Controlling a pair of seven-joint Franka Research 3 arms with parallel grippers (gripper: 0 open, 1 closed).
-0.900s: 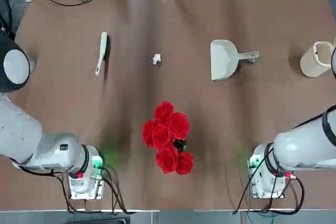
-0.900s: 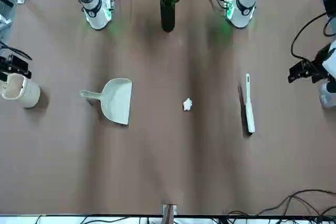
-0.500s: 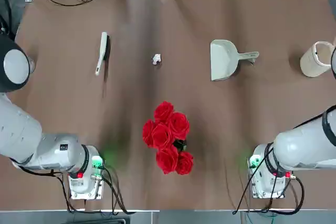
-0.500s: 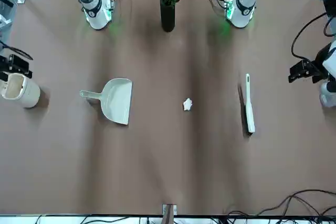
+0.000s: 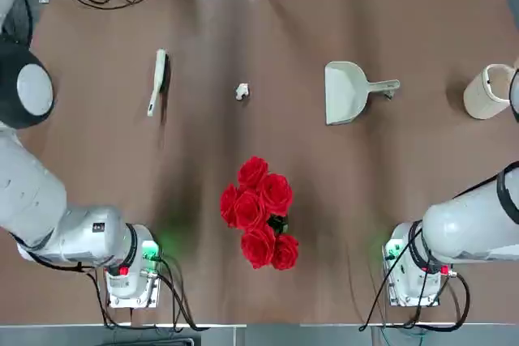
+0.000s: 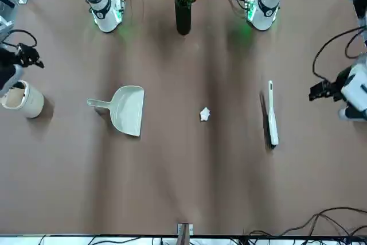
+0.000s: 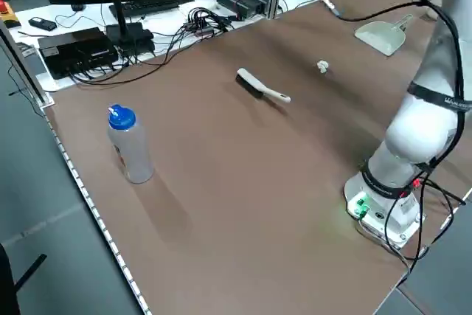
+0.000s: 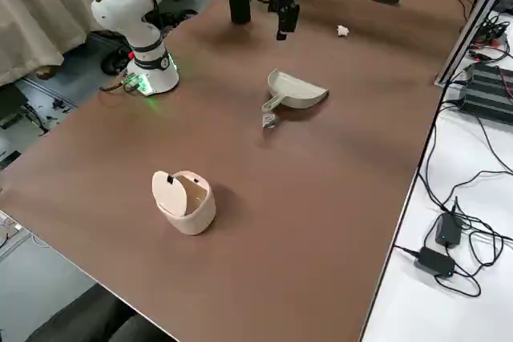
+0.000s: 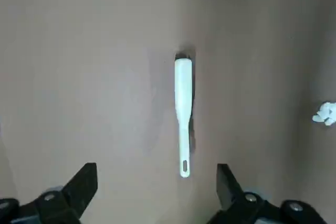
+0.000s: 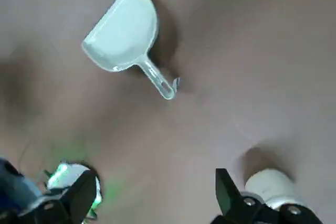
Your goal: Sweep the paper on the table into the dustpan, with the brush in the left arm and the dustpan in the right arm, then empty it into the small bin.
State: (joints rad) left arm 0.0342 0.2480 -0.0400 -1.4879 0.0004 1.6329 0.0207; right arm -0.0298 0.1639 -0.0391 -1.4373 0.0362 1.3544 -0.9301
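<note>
Brown worktop: carries every task thing, none yet held.
Left pincer: fingers spread wide, empty, poised high above the brush.
Right pincer: fingers spread wide, empty, high above the ground between the dustpan and the small bin.
Brush: in the top view, at 9 o'clock of the paper, well apart; long axis runs 12-to-6, slightly tilted, handle tip toward 6, dark bristles toward 12.
Paper: near mid-worktop, between the brush and the dustpan.
Dustpan: at 3 o'clock of the paper; long axis 9-to-3, scoop mouth facing 9, toward the paper, stubby handle pointing 3.
Small bin: at 3 o'clock of the dustpan handle, by the worktop edge.
Roses: at 6 o'clock of the paper, near.
Risk, brush: the slim handle lies flat, so a closing pincer could skid it or catch the bristles.
Risk, dustpan: a short handle may tip the scoop.
Risk, paper: light, could flick past the pan.
</note>
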